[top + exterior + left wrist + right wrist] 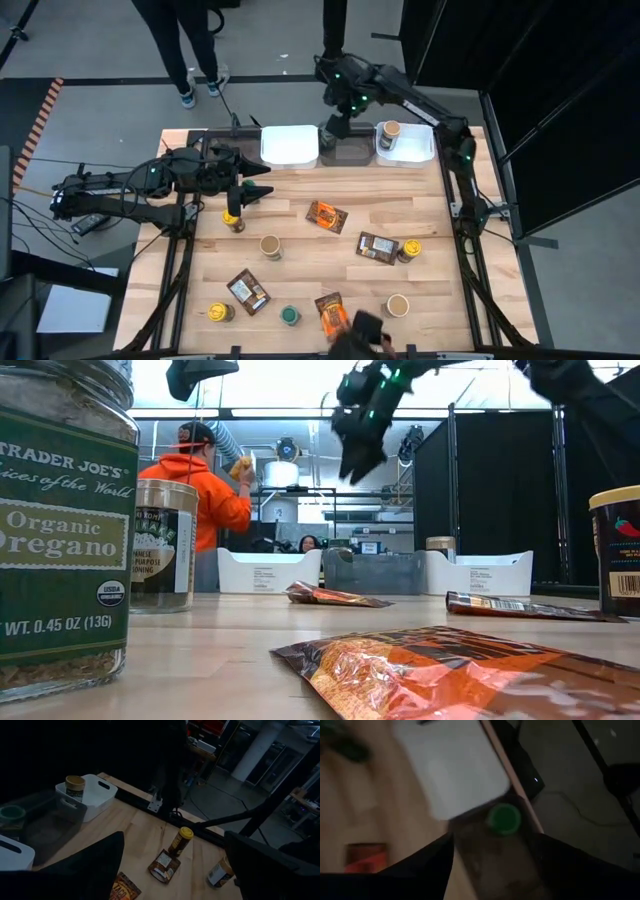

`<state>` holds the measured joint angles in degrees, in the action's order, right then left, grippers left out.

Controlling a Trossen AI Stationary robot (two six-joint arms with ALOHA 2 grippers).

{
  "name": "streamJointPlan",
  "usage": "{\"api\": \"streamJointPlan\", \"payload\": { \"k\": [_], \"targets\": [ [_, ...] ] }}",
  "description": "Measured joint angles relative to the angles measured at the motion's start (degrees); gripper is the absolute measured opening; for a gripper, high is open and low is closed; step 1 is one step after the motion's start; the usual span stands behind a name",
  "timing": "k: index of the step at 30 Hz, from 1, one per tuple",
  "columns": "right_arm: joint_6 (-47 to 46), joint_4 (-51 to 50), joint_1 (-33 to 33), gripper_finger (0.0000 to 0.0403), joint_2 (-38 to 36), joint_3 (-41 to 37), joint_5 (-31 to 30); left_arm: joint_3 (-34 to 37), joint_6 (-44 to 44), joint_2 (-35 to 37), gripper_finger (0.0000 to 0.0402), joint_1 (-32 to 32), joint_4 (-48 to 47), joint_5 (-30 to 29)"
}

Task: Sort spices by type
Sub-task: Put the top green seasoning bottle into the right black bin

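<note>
From where I stand, the right gripper (338,125) hangs over the dark grey rectangular bin (352,152) at the table's twelve o'clock. Its fingers are spread apart, and a small round green-lidded jar (503,817) sits in the bin beneath them. I'd worry a sideways pull-out clips the bin wall and drags it into the neighbouring white plastic bin (290,146).

The left gripper (262,182), also spread wide, sits at ten o'clock, just beside a yellow-lidded jar (233,215). A careless swing could topple that jar and send it rolling towards the flat orange-brown packet (326,215).
</note>
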<state>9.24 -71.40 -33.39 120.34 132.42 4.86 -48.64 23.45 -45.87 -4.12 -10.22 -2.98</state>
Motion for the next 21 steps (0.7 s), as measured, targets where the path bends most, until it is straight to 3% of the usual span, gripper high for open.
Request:
{"api": "streamJointPlan", "payload": {
  "k": [7, 13, 16, 21],
  "targets": [
    [-1.92, -1.93, 14.42, 0.0281, -4.97, 0.00, 2.84, 0.02, -0.69, 0.00, 0.0349, 0.00, -0.02, 0.02],
    [3.11, 5.43, 29.54, 0.0276, -1.54, -0.02, -9.88, 0.01, -0.64, 0.22, 0.0349, 0.00, -0.09, 0.02],
    [8.08, 16.15, 31.48, 0.0272, 2.98, -0.02, -14.97, -2.21, -1.99, 0.44, 0.0349, 0.00, -3.17, -0.05],
    [4.06, 24.61, 27.46, 0.0263, 8.29, -0.11, -6.65, -10.99, -5.20, 1.07, 0.0349, 0.00, -12.99, -1.76]
  ]
}}
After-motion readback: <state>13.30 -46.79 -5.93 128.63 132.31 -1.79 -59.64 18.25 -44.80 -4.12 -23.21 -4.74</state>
